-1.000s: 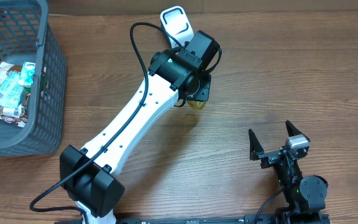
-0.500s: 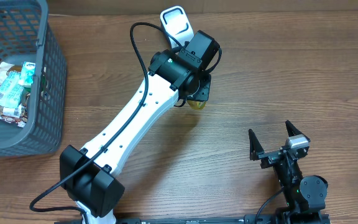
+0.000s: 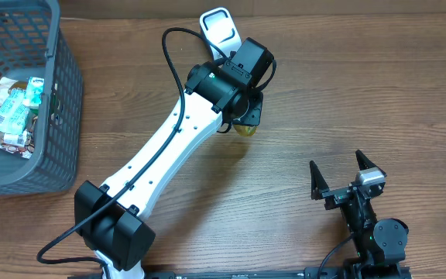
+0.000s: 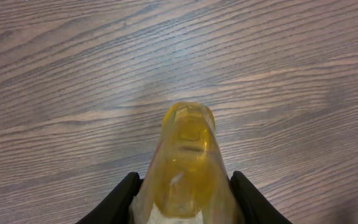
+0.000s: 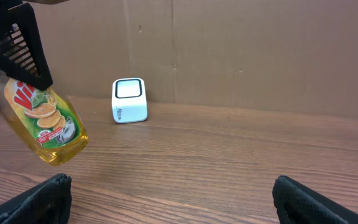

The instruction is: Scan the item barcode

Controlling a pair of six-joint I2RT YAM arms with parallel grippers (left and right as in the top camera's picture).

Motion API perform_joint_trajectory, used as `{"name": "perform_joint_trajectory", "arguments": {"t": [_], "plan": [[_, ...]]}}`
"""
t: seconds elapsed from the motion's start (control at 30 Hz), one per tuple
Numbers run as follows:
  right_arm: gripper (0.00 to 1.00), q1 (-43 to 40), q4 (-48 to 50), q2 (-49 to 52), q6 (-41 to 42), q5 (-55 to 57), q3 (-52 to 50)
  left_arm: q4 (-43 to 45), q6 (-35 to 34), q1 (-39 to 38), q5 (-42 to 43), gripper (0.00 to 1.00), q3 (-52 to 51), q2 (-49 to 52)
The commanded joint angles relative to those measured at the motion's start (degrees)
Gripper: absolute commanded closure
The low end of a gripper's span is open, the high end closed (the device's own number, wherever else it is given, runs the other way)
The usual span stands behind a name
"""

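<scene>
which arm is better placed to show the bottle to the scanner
Left. The left gripper grips the yellow bottle, close to the white scanner. The right gripper is open, empty and farther from both.

surface: desk (image 3: 362, 93) of dark brown wood, grain running 9 to 3 o'clock seen from overhead | backdrop: plain tan cardboard wall (image 5: 260, 50) upright along the desk's far edge at 12 o'clock, vertical seams showing | light: soft, even, pale sheen on the wood
</scene>
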Motion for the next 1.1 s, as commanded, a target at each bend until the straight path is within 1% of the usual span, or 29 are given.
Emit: {"name": "perform_joint_trajectory", "arguments": {"t": [0.0,1.07], "plan": [[0.00,-0.37,0.13,-0.04,-0.26,0.31,-0.59,0.42,-1.42,-0.15,-1.18,0.96,1.18,0.46],[0.00,-0.37,0.13,-0.04,-0.26,0.33,-0.59,0.39,-1.46,-0.26,-2.43,0.96,1.18,0.46]]}}
